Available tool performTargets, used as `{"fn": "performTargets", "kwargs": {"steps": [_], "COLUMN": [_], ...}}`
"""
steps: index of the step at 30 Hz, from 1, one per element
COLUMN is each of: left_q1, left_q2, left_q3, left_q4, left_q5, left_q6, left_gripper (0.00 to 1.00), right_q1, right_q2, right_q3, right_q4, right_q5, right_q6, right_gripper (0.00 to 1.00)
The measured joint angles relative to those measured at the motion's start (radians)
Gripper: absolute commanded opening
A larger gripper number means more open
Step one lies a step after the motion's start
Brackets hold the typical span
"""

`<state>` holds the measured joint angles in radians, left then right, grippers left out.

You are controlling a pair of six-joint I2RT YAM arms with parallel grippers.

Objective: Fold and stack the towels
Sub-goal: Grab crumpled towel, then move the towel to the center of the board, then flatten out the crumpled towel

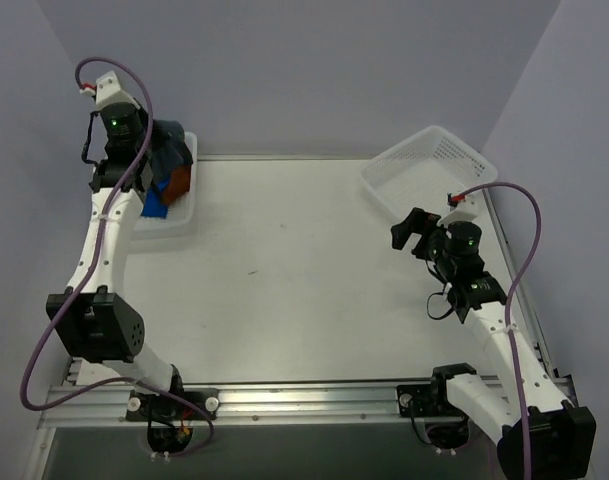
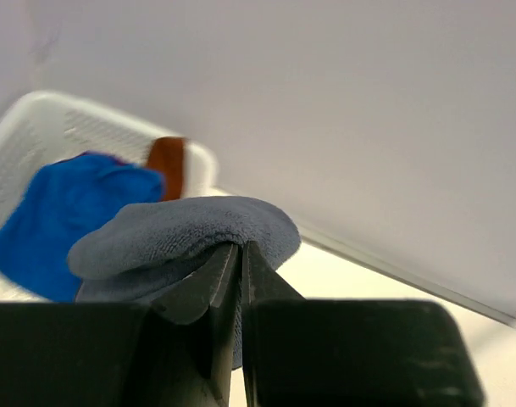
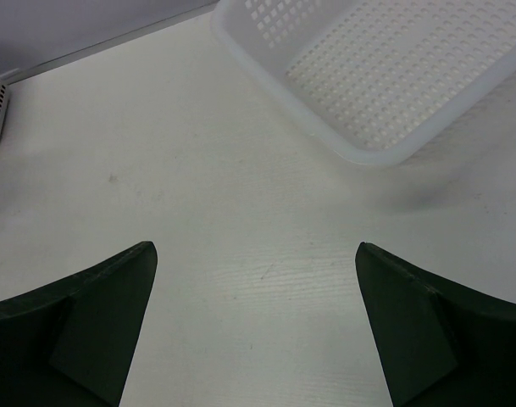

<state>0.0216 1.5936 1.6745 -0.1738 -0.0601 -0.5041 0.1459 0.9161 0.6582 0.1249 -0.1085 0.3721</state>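
The left jaws clamp the grey towel [image 2: 181,229], its bunched fold lying crosswise over their tips. The right jaws gape wide, empty, above the desk [image 3: 241,170].

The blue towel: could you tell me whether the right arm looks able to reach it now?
Probably not. The blue towel lies in the left basket, across the table from the open right gripper, and the left gripper, shut on the grey towel, crowds that basket.

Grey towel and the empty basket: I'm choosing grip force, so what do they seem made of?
The grey towel: soft matte cloth, likely microfibre; fuzzy nap, bulges above the shut left gripper. The empty basket: white, faintly glossy plastic, probably moulded; square mesh holes.
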Motion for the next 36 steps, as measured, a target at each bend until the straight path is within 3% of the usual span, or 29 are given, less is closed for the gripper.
{"fn": "performTargets", "kwargs": {"steps": [6, 10, 13, 14, 15, 21, 25, 31, 36], "left_q1": [-0.220, -0.375, -0.410, -0.410, -0.409, -0.409, -0.422, -0.476, -0.609], "left_q2": [-0.224, -0.388, -0.483, -0.497, -0.507, -0.410, -0.472, -0.621, -0.597], "left_q3": [-0.097, -0.262, -0.451, -0.520, -0.581, -0.746, -0.779, -0.846, -0.973], "left_q4": [0.076, 0.113, 0.135, 0.128, 0.110, -0.162, -0.291, -0.306, -0.310], "left_q5": [0.060, 0.084, 0.089, 0.087, 0.082, 0.023, -0.006, 0.039, 0.073], "left_q6": [0.007, -0.024, -0.104, -0.135, -0.162, -0.278, -0.305, -0.323, -0.336], "left_gripper": [0.02, 0.06, 0.36, 0.80, 0.95, 0.94, 0.94, 0.94, 0.94], "right_q1": [0.003, 0.006, 0.006, 0.006, 0.006, 0.016, 0.096, 0.255, 0.359], "right_q2": [-0.040, -0.055, -0.058, -0.058, -0.058, -0.008, 0.032, 0.062, 0.143], "right_q3": [0.000, 0.000, 0.000, 0.000, 0.000, 0.012, 0.017, 0.018, 0.018], "right_q4": [-0.013, -0.025, -0.035, -0.039, -0.044, -0.088, -0.127, -0.189, -0.196], "right_q5": [0.000, 0.000, 0.002, 0.004, 0.006, 0.015, 0.062, 0.140, 0.196], "right_q6": [0.001, 0.005, 0.008, 0.009, 0.009, 0.010, 0.013, 0.050, 0.089], "right_gripper": [1.00, 1.00, 1.00, 1.00, 1.00, 1.00, 1.00, 1.00, 1.00]}}
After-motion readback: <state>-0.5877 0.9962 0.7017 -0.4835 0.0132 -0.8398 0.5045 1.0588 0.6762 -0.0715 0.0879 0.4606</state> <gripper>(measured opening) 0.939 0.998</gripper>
